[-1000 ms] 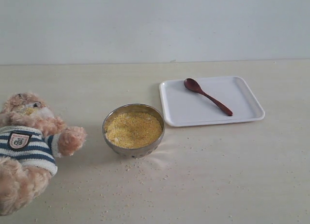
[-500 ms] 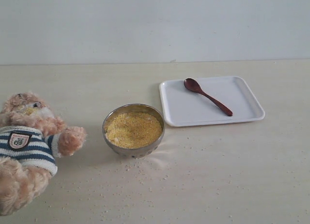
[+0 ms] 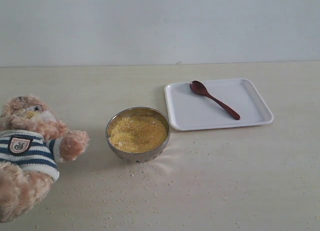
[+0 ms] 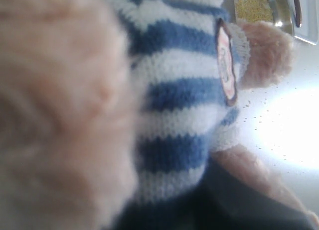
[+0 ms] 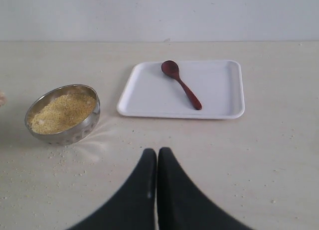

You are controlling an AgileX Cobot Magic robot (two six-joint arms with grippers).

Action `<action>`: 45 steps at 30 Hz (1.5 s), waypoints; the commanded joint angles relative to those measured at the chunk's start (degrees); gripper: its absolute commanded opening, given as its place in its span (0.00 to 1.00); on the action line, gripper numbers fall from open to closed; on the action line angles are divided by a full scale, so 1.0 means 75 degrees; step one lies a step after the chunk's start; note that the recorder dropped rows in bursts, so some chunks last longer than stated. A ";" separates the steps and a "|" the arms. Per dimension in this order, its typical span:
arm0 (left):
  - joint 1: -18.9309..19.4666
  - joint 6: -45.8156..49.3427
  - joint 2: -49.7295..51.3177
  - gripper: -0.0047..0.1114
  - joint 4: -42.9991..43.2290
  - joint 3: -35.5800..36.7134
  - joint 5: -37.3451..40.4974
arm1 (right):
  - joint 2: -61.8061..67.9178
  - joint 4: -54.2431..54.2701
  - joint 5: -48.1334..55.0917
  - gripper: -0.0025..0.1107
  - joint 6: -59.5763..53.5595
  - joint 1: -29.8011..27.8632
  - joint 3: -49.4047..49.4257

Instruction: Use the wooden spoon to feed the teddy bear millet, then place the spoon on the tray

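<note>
At the far left, the teddy bear (image 3: 30,151) is held in the left gripper, one paw held out toward the steel bowl (image 3: 137,156). Its striped shirt (image 4: 169,90) and crest badge (image 4: 227,60) fill the left wrist view from very close. Of the left gripper, only what is taken to be a dark blurred mass (image 4: 224,210) is seen against the bear's body, so it cannot be told whether the jaws are parted or closed.

Just beside the bear's paw, the millet (image 3: 137,133) is heaped in the bowl, and loose grains (image 3: 150,176) are scattered over the table in front of it. Further right, apart from the bowl, the white tray (image 3: 250,93) lies flat. The wooden spoon (image 3: 215,100) rests on it at a slant, its oval bowl toward the back wall.

At the right, the right gripper (image 5: 157,153) is held above bare table in front of the tray, its fingers pressed together and nothing held between them.

Over the last second, nothing on the table is seen to have shifted: bear, bowl, tray and spoon lie as they did. The scene is therefore judged to be at rest. With the spoon on the tray and grains already spilled, either the feeding is finished or it has not begun; which cannot be settled from this moment alone.
</note>
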 commanded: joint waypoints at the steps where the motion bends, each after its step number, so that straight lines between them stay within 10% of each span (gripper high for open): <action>1: 0.0010 -0.0001 -0.0076 0.11 -0.0164 0.0011 0.0076 | -0.0049 0.0008 -0.0097 0.02 0.0000 -0.0016 0.0022; 22: 0.0010 -0.0001 -0.0076 0.11 -0.0164 0.0011 0.0062 | -0.1457 -0.0480 -0.3776 0.02 0.0000 -0.0016 0.3017; 45: 0.0010 -0.0001 -0.0076 0.11 -0.0164 0.0011 0.0047 | -0.1457 -0.0856 -0.3514 0.02 -0.0297 -0.0378 0.3017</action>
